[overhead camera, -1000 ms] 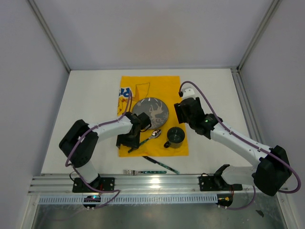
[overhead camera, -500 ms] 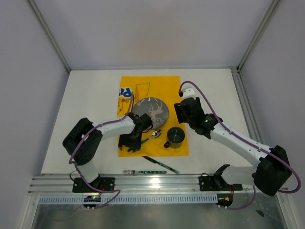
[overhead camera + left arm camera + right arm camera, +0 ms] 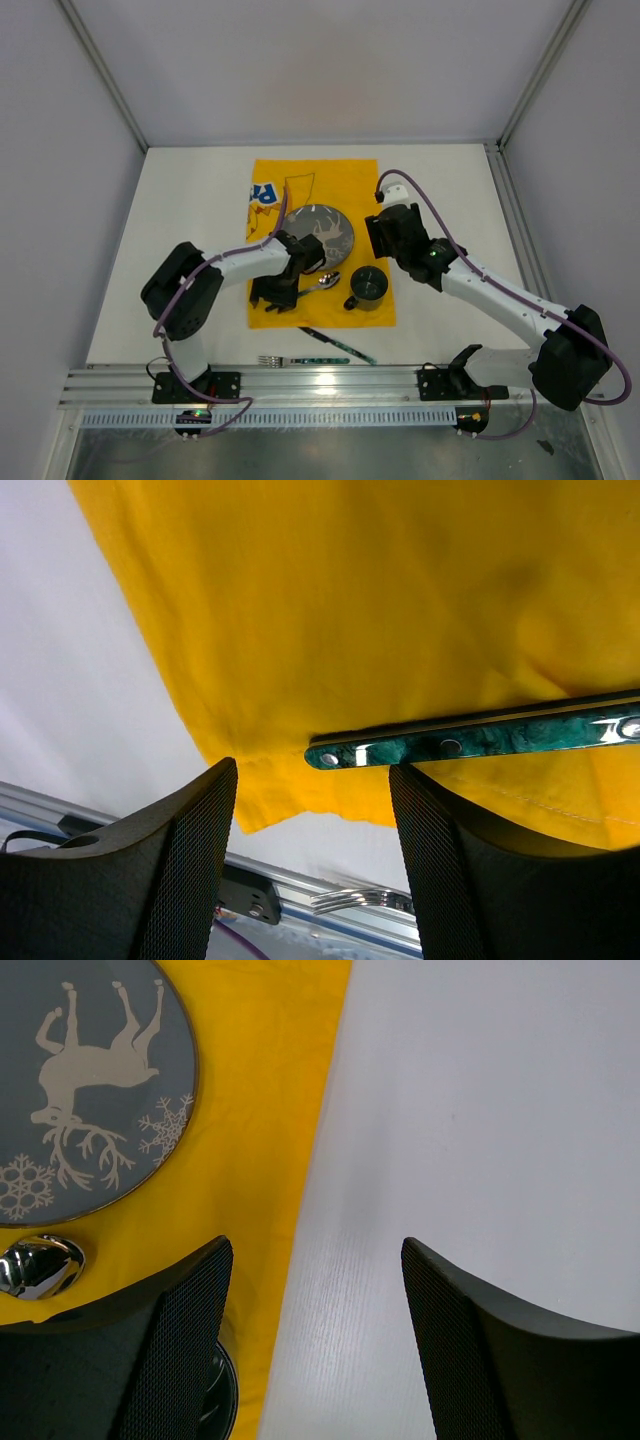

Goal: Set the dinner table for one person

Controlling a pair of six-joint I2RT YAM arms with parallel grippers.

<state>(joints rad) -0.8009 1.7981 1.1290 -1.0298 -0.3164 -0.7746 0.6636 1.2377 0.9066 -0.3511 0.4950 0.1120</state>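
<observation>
left end effector [image 3: 310,780] edged toward spoon [image 3: 470,738] — jaws apart, dinner table [image 3: 70,680] below; right end effector [image 3: 315,1250] apart.

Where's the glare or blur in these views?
Top external: even light, soft shadows, sheen on the aluminium rail. Left wrist: bright highlights along the green handle; the black fingers show their mesh texture. Right wrist: the spoon bowl glints, the plate is sharp.

The cloth [image 3: 315,190] is bright yellow with a blue and white print at one edge, and the dinner table [image 3: 190,220] is matte white. The plate [image 3: 90,1090] is grey with a pale reindeer and snowflakes. The mug [image 3: 369,285] is dark, nearly black, and the spoon handle [image 3: 480,735] is marbled green with silver rivets.
</observation>
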